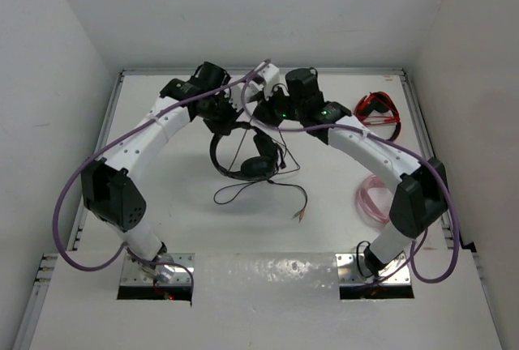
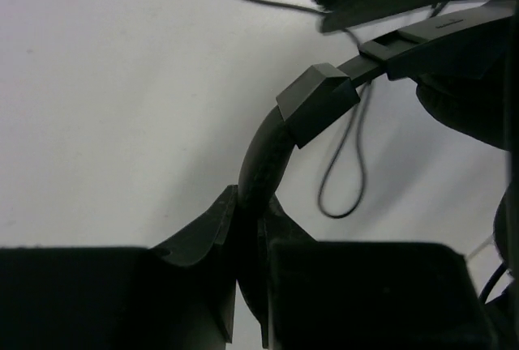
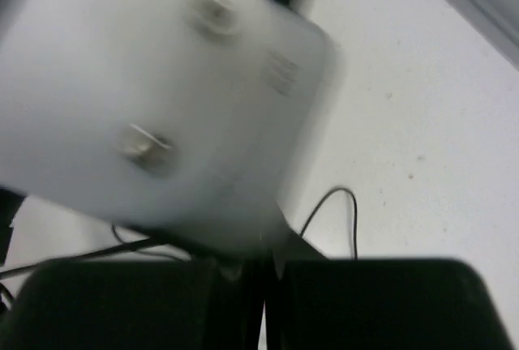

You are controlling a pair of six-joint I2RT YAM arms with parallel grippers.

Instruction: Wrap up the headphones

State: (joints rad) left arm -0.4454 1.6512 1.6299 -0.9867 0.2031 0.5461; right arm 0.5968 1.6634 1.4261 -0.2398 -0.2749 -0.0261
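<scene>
Closest to the bases: slack cable (image 1: 280, 182) sprawled over the table (image 1: 162, 220), plug (image 1: 299, 215) lying free at the near end. Pink cable coil off to the right, well apart, not part of this. Bit further back, headphones (image 1: 258, 167) mid-table under both wrists. Can't tell if lifted or resting on the lower cup. Red headset (image 1: 377, 107) way back right, ignore.

Left gripper (image 2: 250, 220): clamped shut on the headband, just below the slider block (image 2: 316, 103). Right gripper (image 3: 263, 273): pinched fully closed, close beside the left one. No idea whether a bit of cable is nipped in there, too blurry.

Handling, imo: light overall. Band looks like stiff-ish plastic w/ some spring, so fine as the grab point, prob best near the top so the cups hang even. Cups soft and squishy, bad for gripping. Cable limp and skinny, likely to slip and spring out of loops, so prob needs pinching close to the cup and winding under slight tension.

Views: only the top cam gives the whole layout + where the plug lies. Only the left wrist shows the actual bite on the band. Right wrist mostly blocked by a blurred white lump (image 3: 162, 99), likely the other arm, plus a sliver of cable.
</scene>
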